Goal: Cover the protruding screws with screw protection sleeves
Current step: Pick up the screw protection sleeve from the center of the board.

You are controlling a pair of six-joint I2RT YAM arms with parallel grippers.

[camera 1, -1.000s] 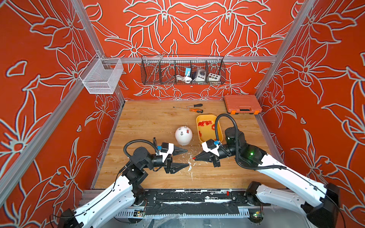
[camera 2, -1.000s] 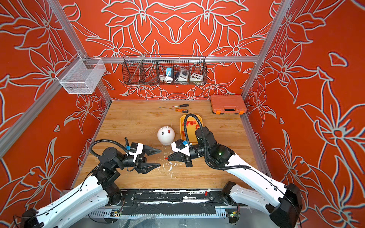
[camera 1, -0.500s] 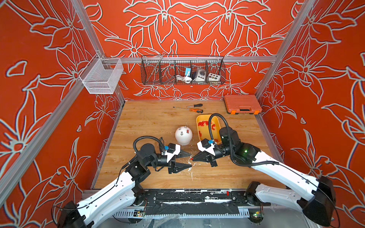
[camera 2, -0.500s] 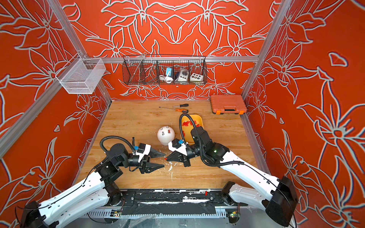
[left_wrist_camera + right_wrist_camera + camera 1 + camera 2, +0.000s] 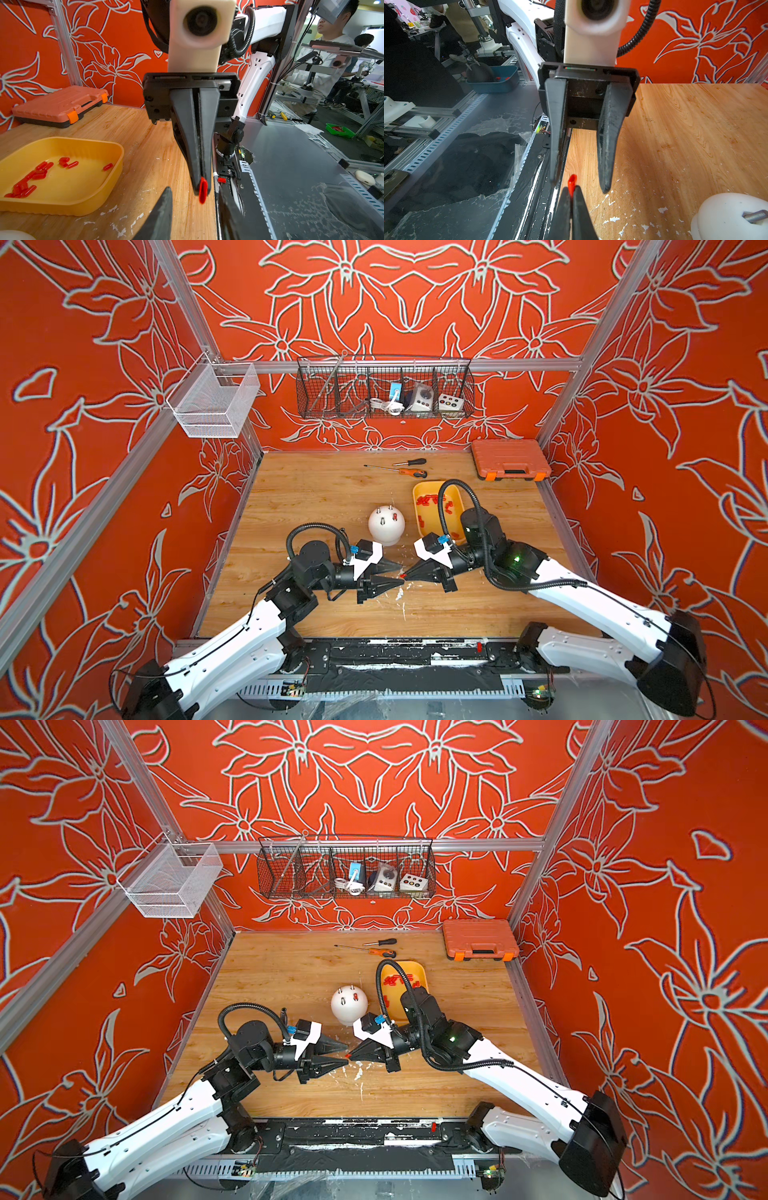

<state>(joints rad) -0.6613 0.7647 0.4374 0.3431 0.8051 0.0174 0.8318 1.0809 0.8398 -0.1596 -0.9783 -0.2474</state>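
Where the two arms meet, at six o'clock of the white dome [image 5: 386,526], the right gripper [image 5: 199,188] is clenched on one red sleeve [image 5: 203,190], which sticks out past its tips. The left gripper [image 5: 580,185] faces it tip to tip, jaws apart, straddling the sleeve's free end without touching it. Grey protruding screws [image 5: 379,512] stand up from the dome's top near the middle of the table [image 5: 311,497]; one pin [image 5: 355,996] looks red-tipped. Loose sleeves [image 5: 426,501] lie in the yellow tray [image 5: 417,489] at two o'clock of the dome. Two screwdrivers [image 5: 409,467] lie at twelve o'clock, and an orange case [image 5: 511,458] sits at one o'clock in the far corner. Any lettering on the case, or on the boxes in the wire basket [image 5: 332,406], is too small to read.
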